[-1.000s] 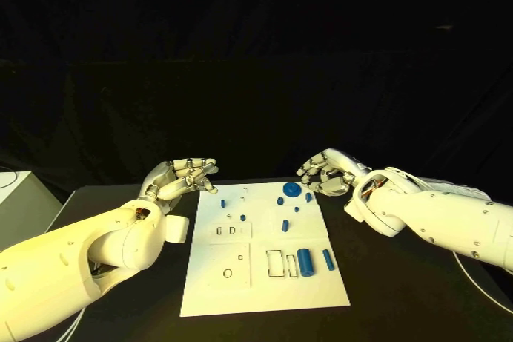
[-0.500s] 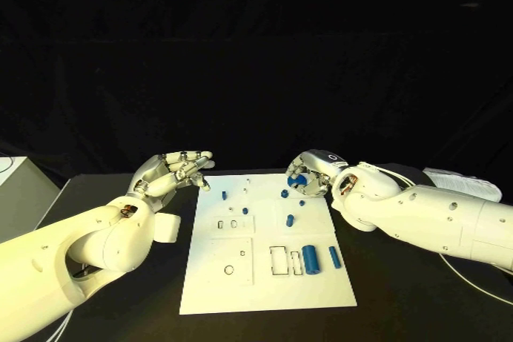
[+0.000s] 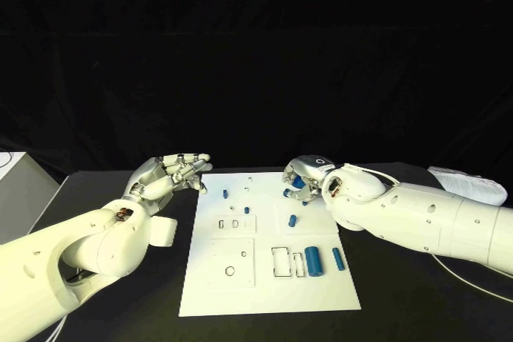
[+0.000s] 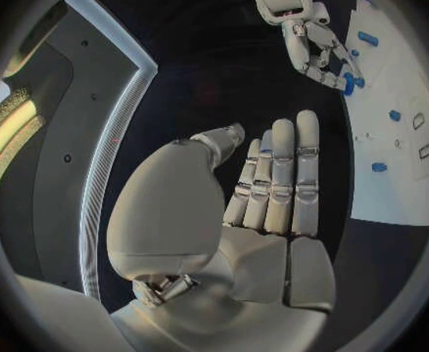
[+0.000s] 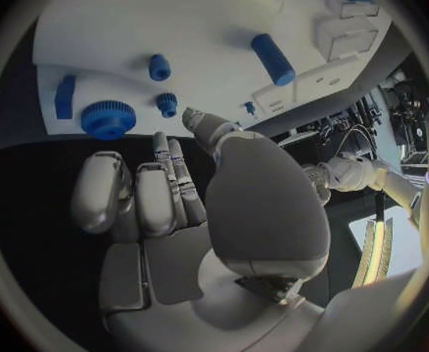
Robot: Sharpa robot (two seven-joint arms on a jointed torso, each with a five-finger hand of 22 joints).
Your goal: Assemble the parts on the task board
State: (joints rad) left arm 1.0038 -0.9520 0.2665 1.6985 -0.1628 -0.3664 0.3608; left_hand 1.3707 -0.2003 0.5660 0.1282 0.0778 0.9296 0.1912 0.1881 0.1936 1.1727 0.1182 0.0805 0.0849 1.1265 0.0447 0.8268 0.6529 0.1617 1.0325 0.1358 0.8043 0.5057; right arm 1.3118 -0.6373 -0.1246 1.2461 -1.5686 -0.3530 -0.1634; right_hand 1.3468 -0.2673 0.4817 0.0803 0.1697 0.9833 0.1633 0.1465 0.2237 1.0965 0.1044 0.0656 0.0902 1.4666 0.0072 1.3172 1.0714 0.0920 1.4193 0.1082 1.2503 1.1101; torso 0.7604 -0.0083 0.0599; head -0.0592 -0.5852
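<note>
right hand [image 3: 302, 180] hovering, fingers spread, gripping nothing; blue gear [image 5: 108, 120] lying just beside fingertips, 12 o'clock end of task board [image 3: 267, 283]; left hand [image 3: 171, 176] farther, empty.

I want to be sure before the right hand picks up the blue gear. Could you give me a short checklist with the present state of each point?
1. Right hand over the far end of the task board: ok.
2. Right hand holding nothing: ok; in the right wrist view its fingers are empty.
3. Blue gear free on the board, apart from the fingers: ok.
4. Small parts near the gear not in the way: cannot tell.
5. Left hand off the board's edge, holding nothing: ok.
6. Where the gear must go: cannot tell.
</note>
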